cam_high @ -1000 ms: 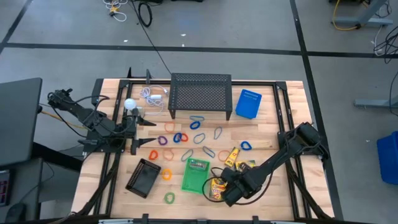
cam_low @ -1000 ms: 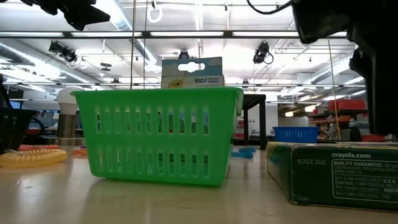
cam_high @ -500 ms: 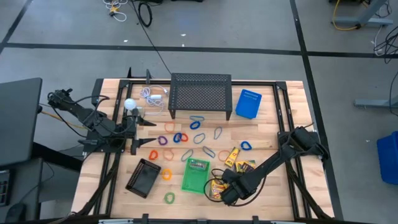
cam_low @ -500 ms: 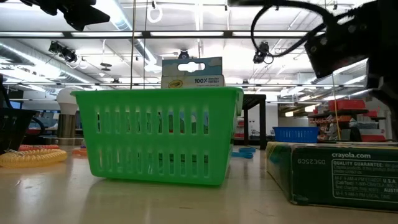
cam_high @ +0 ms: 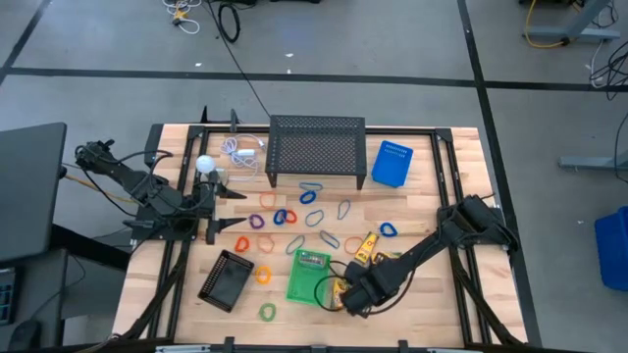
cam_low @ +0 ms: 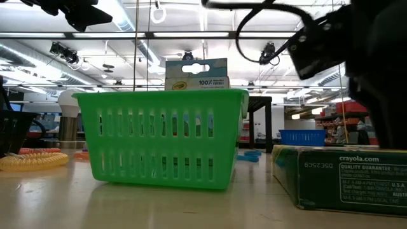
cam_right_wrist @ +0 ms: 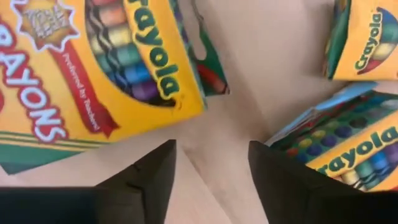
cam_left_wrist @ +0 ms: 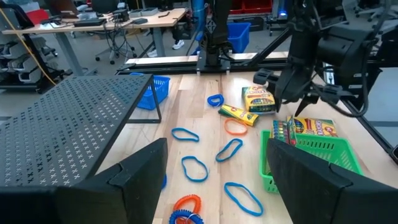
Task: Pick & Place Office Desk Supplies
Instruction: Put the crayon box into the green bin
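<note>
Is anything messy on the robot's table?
Yes. Yellow cardboard crayon boxes lie scattered at odd angles beside the green plastic basket, and one stands on end inside it. Colourful thin loops are strewn across the wooden table.

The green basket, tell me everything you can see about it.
The green basket is a small rectangular bin, plastic by its look, with slotted walls and a thicker rim. It stands upright on the wooden table, near the front edge. A crayon box stands in it, its top above the rim. More crayon boxes lie close beside it, where the right end effector hovers; whether they touch it is unclear.
</note>
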`<act>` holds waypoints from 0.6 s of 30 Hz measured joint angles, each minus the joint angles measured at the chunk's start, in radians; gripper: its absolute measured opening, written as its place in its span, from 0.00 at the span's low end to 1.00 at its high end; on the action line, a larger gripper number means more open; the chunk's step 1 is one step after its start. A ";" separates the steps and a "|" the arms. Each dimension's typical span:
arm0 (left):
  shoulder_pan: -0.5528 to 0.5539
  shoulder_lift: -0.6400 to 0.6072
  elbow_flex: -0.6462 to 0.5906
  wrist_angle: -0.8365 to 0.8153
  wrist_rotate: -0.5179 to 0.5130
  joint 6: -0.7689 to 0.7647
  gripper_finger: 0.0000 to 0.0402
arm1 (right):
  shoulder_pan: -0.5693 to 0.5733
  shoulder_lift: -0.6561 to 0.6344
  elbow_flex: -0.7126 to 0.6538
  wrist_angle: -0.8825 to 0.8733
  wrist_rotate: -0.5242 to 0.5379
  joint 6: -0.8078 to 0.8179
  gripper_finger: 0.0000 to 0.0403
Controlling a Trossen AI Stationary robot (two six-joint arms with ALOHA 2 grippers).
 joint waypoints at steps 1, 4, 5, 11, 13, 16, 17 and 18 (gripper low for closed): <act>0.000 0.000 0.000 0.000 0.000 0.000 0.71 | -0.005 0.000 0.000 -0.005 -0.004 -0.007 0.54; 0.000 0.000 0.000 -0.001 0.000 0.000 0.71 | -0.021 0.000 0.000 -0.044 -0.026 -0.026 0.55; 0.000 0.000 0.000 -0.001 0.000 0.001 0.71 | -0.026 0.000 0.000 -0.059 -0.033 -0.031 0.56; 0.000 0.000 0.000 -0.001 0.000 0.013 0.70 | -0.044 0.000 0.000 -0.112 -0.041 -0.055 0.56; 0.000 0.000 0.000 -0.001 0.000 0.013 0.71 | -0.048 0.000 0.000 -0.119 -0.024 -0.049 0.56; 0.000 0.000 0.000 -0.001 0.001 0.013 0.70 | -0.053 0.000 0.000 -0.140 -0.006 -0.026 0.56; 0.000 0.000 0.000 -0.001 0.000 0.013 0.70 | -0.053 0.000 0.000 -0.150 0.001 -0.019 0.56; 0.000 0.000 0.000 -0.001 0.000 0.012 0.71 | -0.053 0.000 0.000 -0.159 0.006 -0.011 0.56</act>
